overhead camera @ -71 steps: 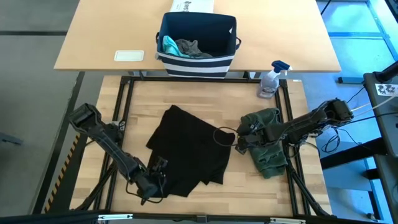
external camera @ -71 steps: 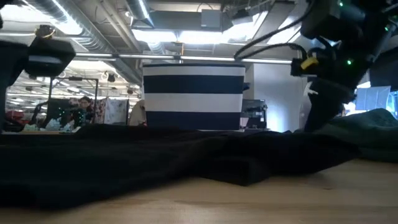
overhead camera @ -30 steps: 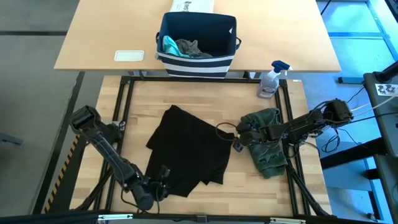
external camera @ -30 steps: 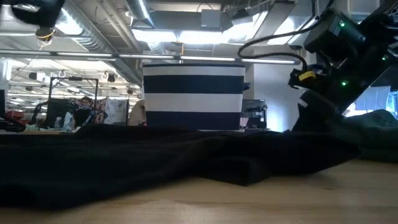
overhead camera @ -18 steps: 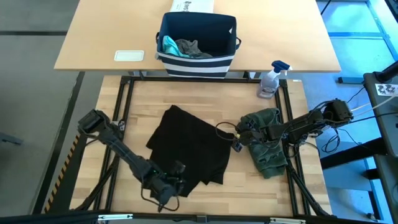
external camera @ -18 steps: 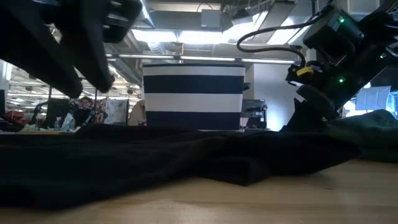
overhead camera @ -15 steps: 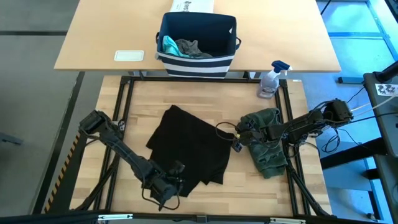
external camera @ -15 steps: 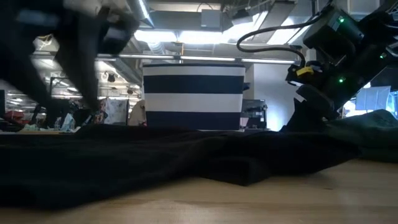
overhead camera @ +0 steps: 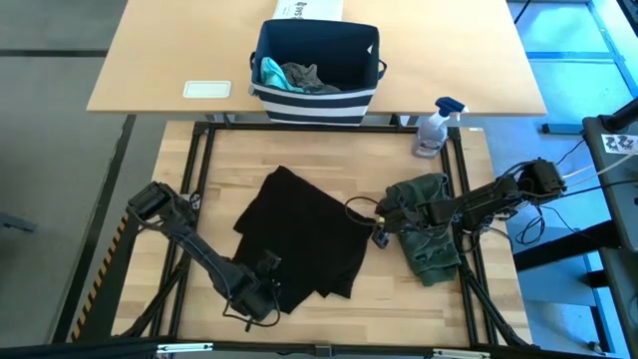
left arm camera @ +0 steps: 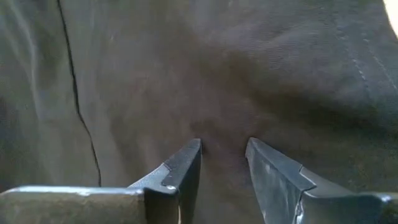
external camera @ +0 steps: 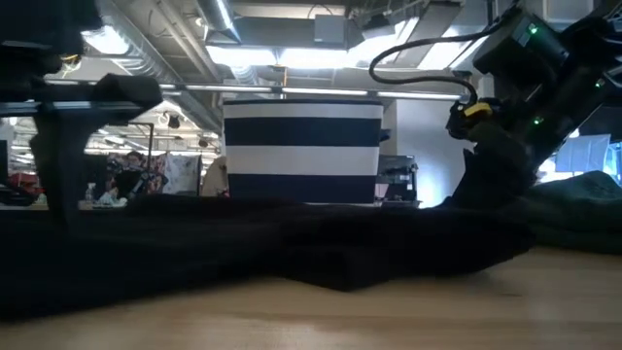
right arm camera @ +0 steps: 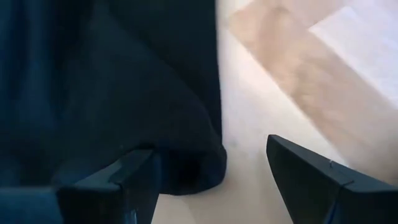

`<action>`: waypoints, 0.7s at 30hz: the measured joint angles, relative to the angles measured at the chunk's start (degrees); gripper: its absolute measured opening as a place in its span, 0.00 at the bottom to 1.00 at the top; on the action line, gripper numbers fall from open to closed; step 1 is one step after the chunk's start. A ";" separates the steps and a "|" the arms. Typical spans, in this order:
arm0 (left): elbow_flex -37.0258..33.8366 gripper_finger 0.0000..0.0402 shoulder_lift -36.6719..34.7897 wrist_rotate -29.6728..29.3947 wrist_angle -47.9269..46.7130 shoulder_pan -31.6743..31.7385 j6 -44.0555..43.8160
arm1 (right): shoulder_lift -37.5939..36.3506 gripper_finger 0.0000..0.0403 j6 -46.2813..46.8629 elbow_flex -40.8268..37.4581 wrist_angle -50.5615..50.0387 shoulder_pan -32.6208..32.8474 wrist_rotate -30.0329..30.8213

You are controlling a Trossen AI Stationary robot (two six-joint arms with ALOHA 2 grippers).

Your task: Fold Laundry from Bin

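A pale wooden counter is sitting inside a black metal frame, with a lighter wooden table standing just behind it. Grey floor is showing around them. Beyond, long ceiling lights are shining over pipes and ducts in a large hall.

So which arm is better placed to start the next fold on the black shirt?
Probably the left: the left gripper sits over the large black cloth T-shirt near its front edge, jaws slightly apart. The right gripper, jaws open, is only at the shirt's right edge.
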 joint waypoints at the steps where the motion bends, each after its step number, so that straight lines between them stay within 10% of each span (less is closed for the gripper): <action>1: 0.02 0.33 0.00 -0.02 -1.82 -0.27 -0.54 | 0.00 0.68 0.10 0.00 0.34 0.56 -0.55; 11: -0.35 0.33 -0.28 -0.32 -15.83 -3.35 -5.66 | 0.19 0.68 5.75 0.00 2.08 8.49 3.74; 21: 2.07 0.33 -4.28 -12.36 4.66 -4.99 4.57 | 2.94 0.68 9.48 0.02 3.21 12.44 7.98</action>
